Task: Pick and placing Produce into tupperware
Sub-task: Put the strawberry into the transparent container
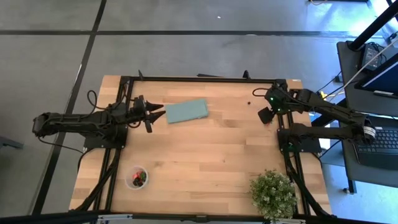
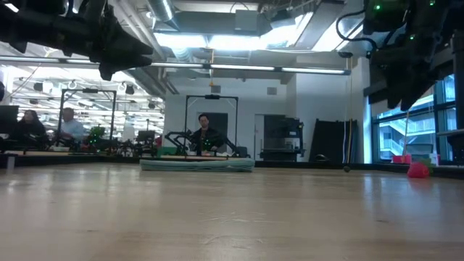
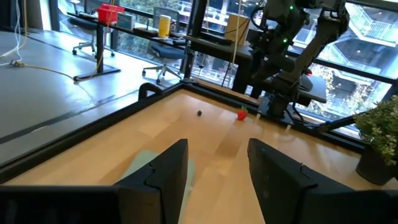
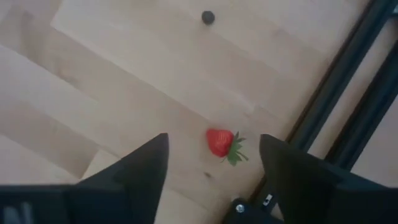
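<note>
Fingers spread and empty, the right gripper (image 4: 214, 171) hovers over a small red strawberry with green leafy cap (image 4: 220, 142) lying on the pale wooden table (image 1: 211, 155) near its frame, a soft, light, bruisable fruit probably best pinched gently across its body, while the left gripper (image 3: 217, 168), parted and empty, waits opposite.

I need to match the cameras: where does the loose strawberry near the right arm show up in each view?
High view: strawberry not clearly visible; it is hidden beneath the right tool.
Low view: small red shape at far right on the table.
Left wrist view: red dot near the far table edge.
Right wrist view: centre, between the open fingers.
Shared landmark: the small dark berry close by, also seen at and.
</note>
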You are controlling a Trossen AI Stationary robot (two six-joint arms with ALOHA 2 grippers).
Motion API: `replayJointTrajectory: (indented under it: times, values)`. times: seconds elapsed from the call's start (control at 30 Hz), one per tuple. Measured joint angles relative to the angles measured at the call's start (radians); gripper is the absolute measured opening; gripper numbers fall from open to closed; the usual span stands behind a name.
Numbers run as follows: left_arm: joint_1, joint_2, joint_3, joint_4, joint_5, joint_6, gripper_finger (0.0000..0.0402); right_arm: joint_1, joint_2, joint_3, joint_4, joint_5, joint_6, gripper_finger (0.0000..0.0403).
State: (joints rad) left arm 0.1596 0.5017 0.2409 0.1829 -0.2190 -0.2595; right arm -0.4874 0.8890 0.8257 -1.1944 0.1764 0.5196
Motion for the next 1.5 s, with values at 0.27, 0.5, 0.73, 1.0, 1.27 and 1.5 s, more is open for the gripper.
replayJointTrajectory:
  times: [0.27,0.5,0.73,1.0,1.27,1.5]
  values:
    - [0.000,0.000,0.000,-0.001,0.000,0.000,0.0149,-0.003,0.000,0.000,0.010,0.000,-0.030,0.0303]
    - [0.000,0.000,0.000,-0.002,0.000,-0.001,0.0151,-0.003,0.038,0.000,-0.078,-0.019,-0.031,0.0304]
    - [0.000,0.000,0.000,-0.003,0.000,-0.003,0.0159,-0.003,0.098,-0.099,0.029,-0.087,-0.032,0.0304]
    - [0.000,0.000,0.000,-0.003,0.000,-0.023,0.0149,-0.003,0.116,-0.276,0.239,-0.100,0.003,0.0304]
    - [0.000,0.000,0.000,-0.003,0.000,-0.022,0.0148,-0.006,0.150,-0.302,0.253,-0.011,0.083,0.0304]
    - [0.000,0.000,0.000,-0.010,0.000,-0.022,0.0157,-0.007,0.202,-0.347,0.322,0.008,0.108,0.0304]
